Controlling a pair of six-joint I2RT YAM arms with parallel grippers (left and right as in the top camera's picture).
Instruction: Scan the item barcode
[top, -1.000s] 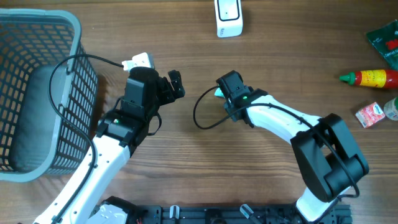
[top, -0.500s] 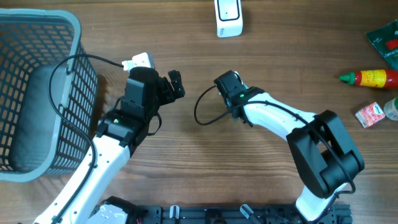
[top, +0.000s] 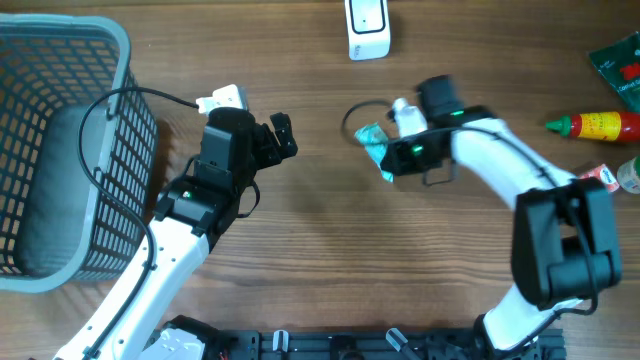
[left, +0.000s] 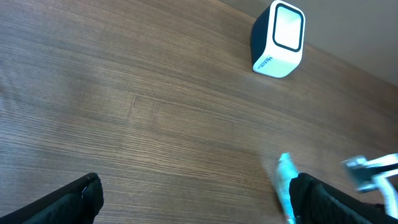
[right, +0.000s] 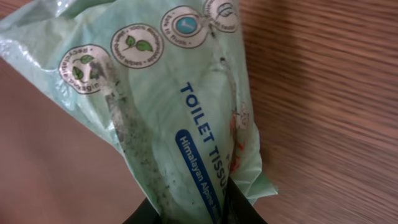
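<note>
The item is a pale green toilet tissue packet (right: 168, 106), pinched at one end by my right gripper (right: 196, 211), which is shut on it. From overhead the packet (top: 376, 146) hangs left of the right gripper (top: 392, 160), below the white barcode scanner (top: 367, 28). No barcode shows on the faces I see. My left gripper (top: 283, 135) stands open and holds nothing, left of the packet. In the left wrist view the scanner (left: 278, 38) stands at the top right, and the packet (left: 285, 186) shows beside the right fingertip (left: 329, 199).
A grey mesh basket (top: 125, 60) fills the left side. At the far right lie a red sauce bottle (top: 600, 125), a green pack (top: 620, 60) and a small pink carton (top: 597, 185). A white camera (top: 222, 99) sits on the left arm.
My right gripper has closed on the tissue packet and turned with it, rising a little. The left arm has stayed still.
</note>
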